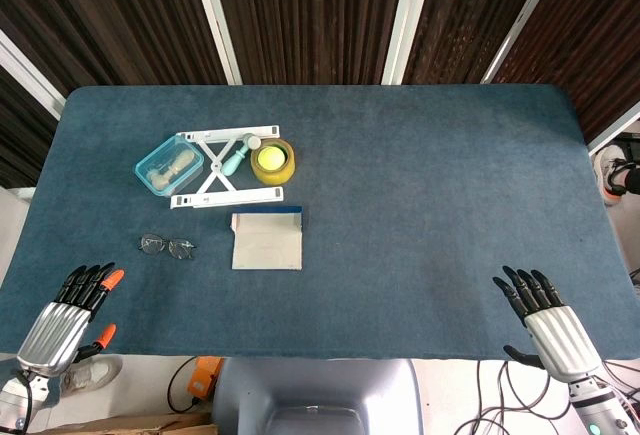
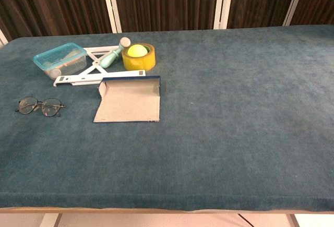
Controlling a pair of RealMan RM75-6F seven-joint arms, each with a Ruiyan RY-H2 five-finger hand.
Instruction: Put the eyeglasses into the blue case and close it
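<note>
The eyeglasses (image 1: 167, 246) (image 2: 40, 106), thin dark wire frames, lie on the blue table left of centre. Just to their right sits the blue case (image 1: 267, 240) (image 2: 128, 99), lying open with its pale lining up and its blue edge at the far side. My left hand (image 1: 72, 318) hovers at the table's near left edge, fingers spread and holding nothing, well short of the glasses. At the near right edge my right hand (image 1: 545, 315) also has its fingers apart and empty. Neither hand shows in the chest view.
Behind the case stand a clear lidded box (image 1: 169, 165) (image 2: 60, 59), a white folding stand (image 1: 226, 171) (image 2: 91, 70), a teal-handled tool (image 1: 233, 160) (image 2: 112, 56) and a yellow tape roll (image 1: 273, 160) (image 2: 138, 56). The blue table (image 1: 440, 185) spreads bare to the right.
</note>
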